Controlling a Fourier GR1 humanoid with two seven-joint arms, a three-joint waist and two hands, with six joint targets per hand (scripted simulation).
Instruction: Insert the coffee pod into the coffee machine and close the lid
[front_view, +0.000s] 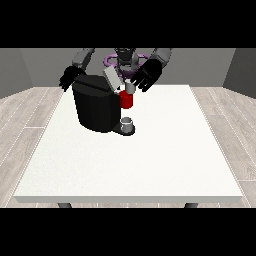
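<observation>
— Sitting where, the coffee machine (96, 107)?

— Standing at about 11 o'clock on the white desk (150, 160), black and bulky. Carrying a red part (127, 100) on its front, at the 3 o'clock side. Keeping the grey lid (112, 78) tilted up and open. Holding a small grey cup (127, 123) on the base below the red part.

— And the coffee pod (130, 88)?

— Appearing as a small grey piece right above the red part, just under the hand at the view's right (146, 76). Touching the machine or apart, cannot tell.

— Doing what, that hand?

— Hanging at the machine's 2 o'clock side, dark fingers (142, 85) pointing down beside the pod. Clamped on the pod or apart from it, cannot tell.

— The other one?

— Hand at the view's left (70, 78) staying low at the machine's 10 o'clock corner, near the body. Fingers hanging down loosely, holding nothing visible.
</observation>
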